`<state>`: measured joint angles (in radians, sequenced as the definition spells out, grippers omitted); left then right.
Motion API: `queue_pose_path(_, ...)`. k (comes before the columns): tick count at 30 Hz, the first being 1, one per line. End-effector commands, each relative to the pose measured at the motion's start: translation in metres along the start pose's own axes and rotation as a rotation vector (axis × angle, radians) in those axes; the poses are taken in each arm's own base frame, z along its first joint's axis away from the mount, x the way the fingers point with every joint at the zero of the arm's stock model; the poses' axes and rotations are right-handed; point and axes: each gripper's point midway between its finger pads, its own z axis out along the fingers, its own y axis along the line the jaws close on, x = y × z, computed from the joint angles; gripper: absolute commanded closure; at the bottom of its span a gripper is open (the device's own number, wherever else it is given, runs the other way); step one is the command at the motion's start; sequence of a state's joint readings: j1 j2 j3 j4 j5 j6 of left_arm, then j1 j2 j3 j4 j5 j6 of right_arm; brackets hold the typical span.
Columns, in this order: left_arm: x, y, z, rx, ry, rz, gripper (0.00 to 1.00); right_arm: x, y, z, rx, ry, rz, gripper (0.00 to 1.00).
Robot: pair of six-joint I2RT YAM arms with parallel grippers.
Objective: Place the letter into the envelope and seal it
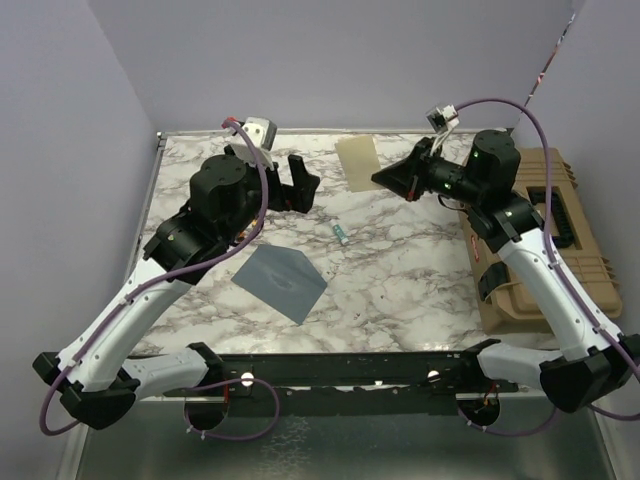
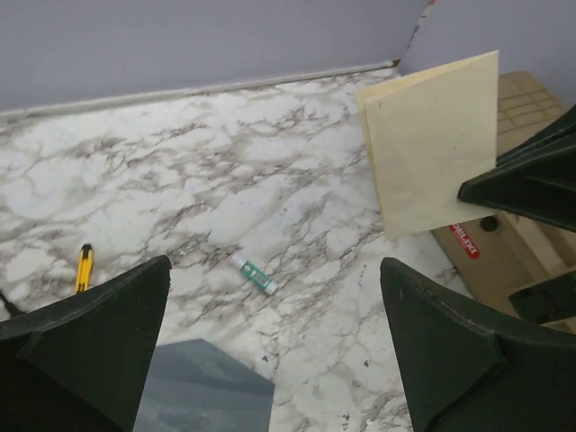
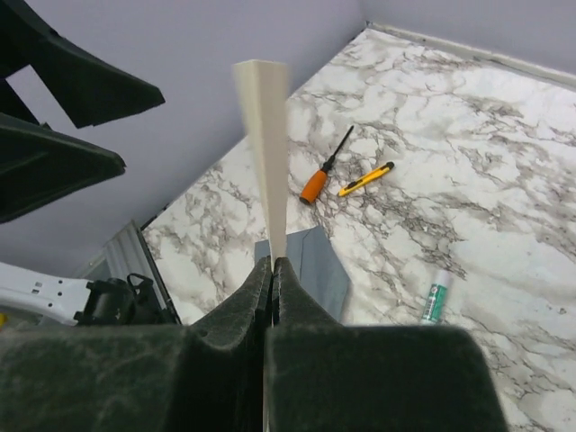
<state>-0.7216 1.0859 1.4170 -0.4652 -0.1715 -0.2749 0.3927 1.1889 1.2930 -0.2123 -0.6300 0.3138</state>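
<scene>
Cream letter (image 3: 267, 153) sits pinched in the right gripper (image 3: 272, 263) (left gripper (image 2: 274, 265) wide apart), so next it likely needs sliding into the envelope (image 1: 281, 280) below.

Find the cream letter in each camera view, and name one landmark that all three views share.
Top external: letter, upper centre.
Left wrist: letter, upper right, upright.
Right wrist: letter, centre, edge-on.
Shared landmark: green-and-white tube.
</scene>
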Motion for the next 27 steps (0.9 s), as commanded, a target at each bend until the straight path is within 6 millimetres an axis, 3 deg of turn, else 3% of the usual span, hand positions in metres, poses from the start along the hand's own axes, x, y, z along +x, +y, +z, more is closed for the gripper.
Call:
queue_pose_path(1, 0.048, 0.043, 0.009, -0.252, 0.115, -0.089, 0.01, 0.027, -0.022, 0.018, 0.052, 0.073, 0.14, 0.99)
queue_pose_path(4, 0.088, 0.061, 0.011, -0.371, 0.197, -0.169, 0.02, 0.058, -0.027, 0.036, -0.001, 0.171, 0.25, 0.99)
queue_pose_path(7, 0.139, 0.074, 0.008, -0.453, 0.3, -0.226, 0.11, 0.101, -0.032, 0.058, -0.019, 0.287, 0.348, 0.99)
queue_pose_path(12, 0.221, 0.114, -0.016, -0.642, 0.473, -0.296, 0.41, 0.174, -0.02, 0.096, -0.085, 0.495, 0.409, 0.99)
queue_pose_path(14, 0.244, 0.129, -0.028, -0.7, 0.52, -0.344, 0.58, 0.211, -0.019, 0.109, -0.094, 0.61, 0.43, 0.99)
queue_pose_path(16, 0.274, 0.139, -0.041, -0.734, 0.584, -0.395, 0.64, 0.235, -0.016, 0.119, -0.104, 0.698, 0.426, 0.99)
queue_pose_path(22, 0.331, 0.151, -0.057, -0.736, 0.691, -0.536, 0.7, 0.285, -0.032, 0.133, -0.051, 0.834, 0.428, 0.99)
queue_pose_path(27, 0.355, 0.154, -0.066, -0.72, 0.748, -0.564, 0.71, 0.31, -0.053, 0.136, 0.031, 0.891, 0.379, 0.99)
